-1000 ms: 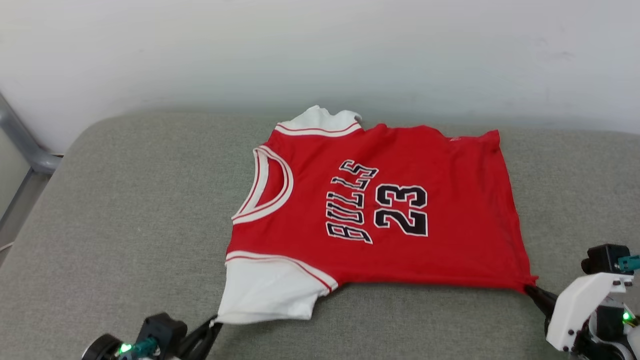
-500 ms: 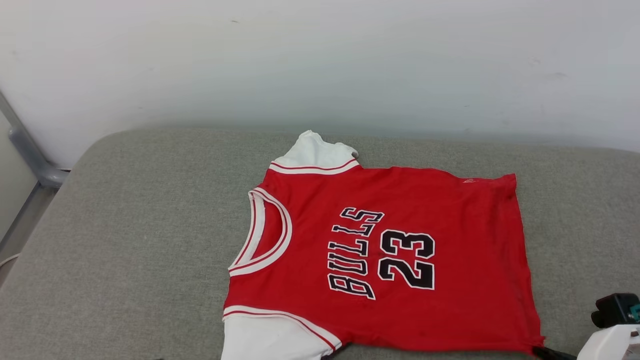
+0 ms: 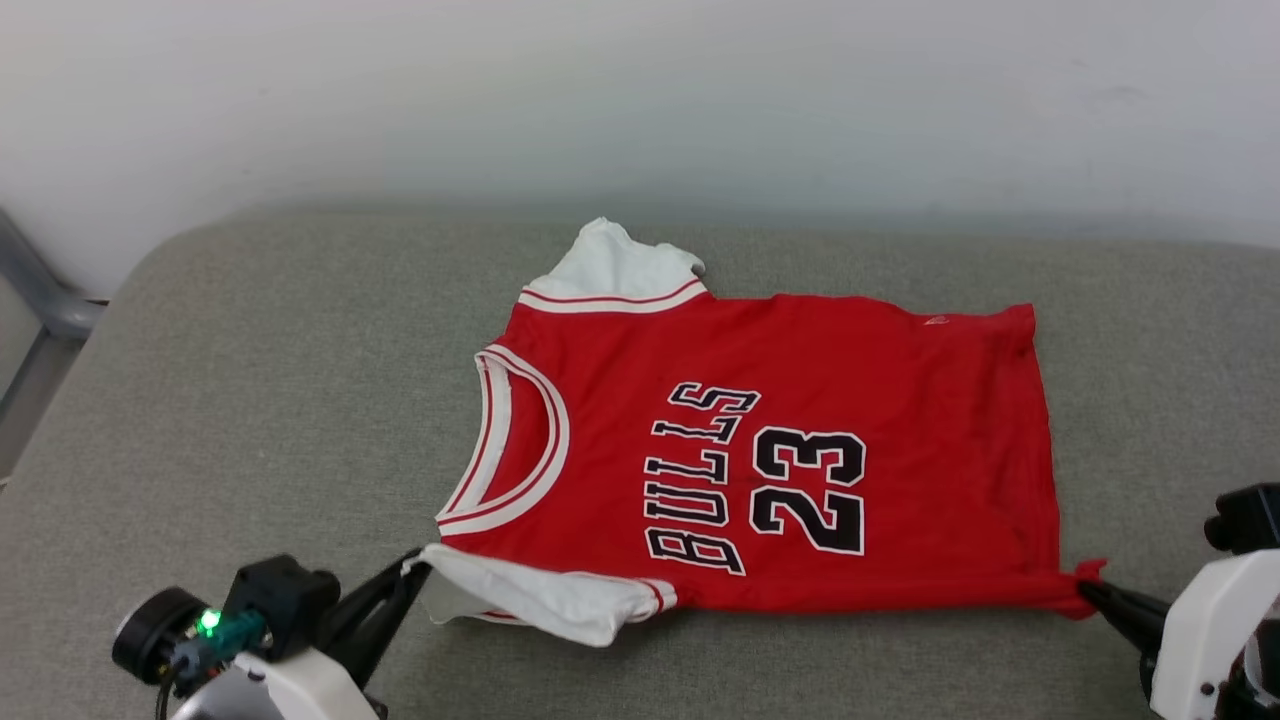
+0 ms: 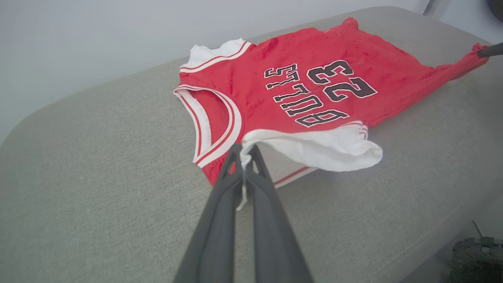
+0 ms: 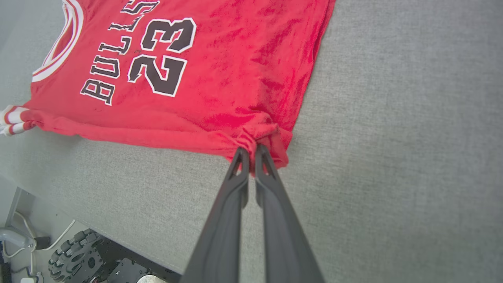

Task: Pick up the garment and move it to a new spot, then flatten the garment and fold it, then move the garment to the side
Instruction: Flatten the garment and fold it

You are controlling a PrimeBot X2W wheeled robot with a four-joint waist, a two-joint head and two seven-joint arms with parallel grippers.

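Garment (image 3: 860,380) is spread on grey cushion (image 3: 250,400). Near-left white sleeve (image 3: 540,600) is pinched by left gripper (image 3: 414,568). Near-right hem corner (image 3: 1075,585) is pinched by right gripper (image 3: 1090,592).

Head cam tipped up approx half a sec back and is down again, so both grippers are back in frame. L side: left gripper (image 3: 412,572) has come up off the cushion (image 3: 250,400) w/ the white near sleeve (image 3: 540,600) pinched. A sec ago that sleeve lay flat, spread toward the cushion's front edge. Now its edge is lifted and it's folded back loosely against the red body of the garment (image 3: 850,380). R side: right gripper (image 3: 1085,592) has the hem corner (image 3: 1088,572) bunched tighter, prob. raised a bit too; hard to tell from the head view.
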